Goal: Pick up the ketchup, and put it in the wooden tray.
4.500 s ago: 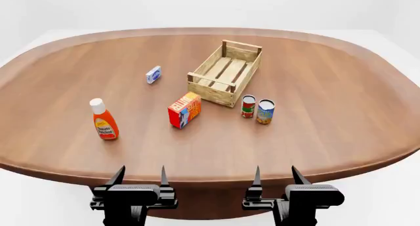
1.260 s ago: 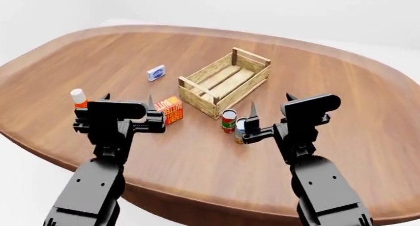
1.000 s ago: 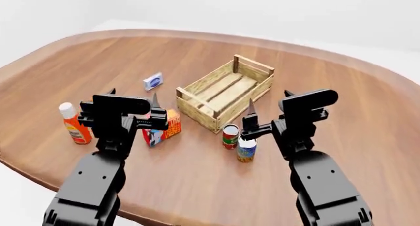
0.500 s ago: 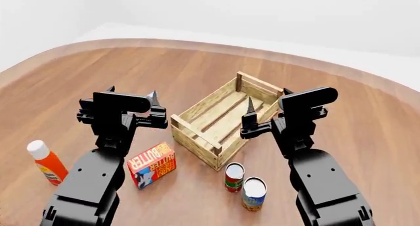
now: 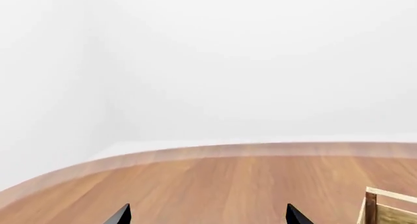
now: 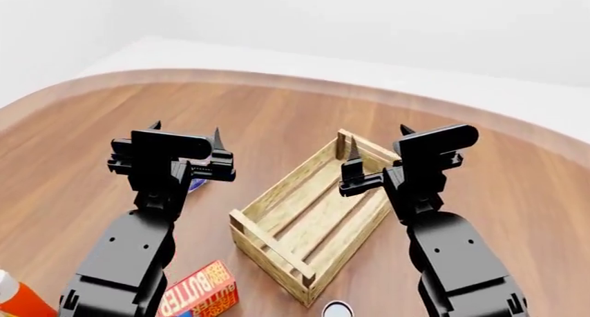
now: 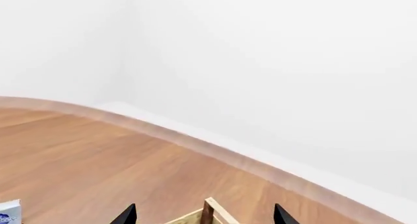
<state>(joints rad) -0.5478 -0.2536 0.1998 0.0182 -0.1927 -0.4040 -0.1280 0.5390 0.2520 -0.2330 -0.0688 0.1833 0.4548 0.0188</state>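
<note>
The ketchup (image 6: 13,300) shows only as a white cap and red-orange shoulder at the bottom left corner of the head view. The wooden tray (image 6: 267,253) stands empty on the table in the middle, between my two arms. My left gripper (image 6: 186,130) is open and empty, held up above the table left of the tray and far from the ketchup. My right gripper (image 6: 378,136) is open and empty above the tray's far end. The left wrist view shows open tips (image 5: 207,215) and a tray corner (image 5: 385,209). The right wrist view shows open tips (image 7: 204,215) and a tray post (image 7: 210,210).
A red-orange butter box (image 6: 198,298) lies near the bottom edge, left of the tray's near corner. A can top (image 6: 336,309) peeks in at the bottom. A small blue tin (image 6: 196,186) sits behind my left forearm and shows in the right wrist view (image 7: 8,212).
The head view has swung forward. The tray, box and cans have slid down the picture, and the ketchup is now at the bottom left corner. Both grippers stay open and raised.
</note>
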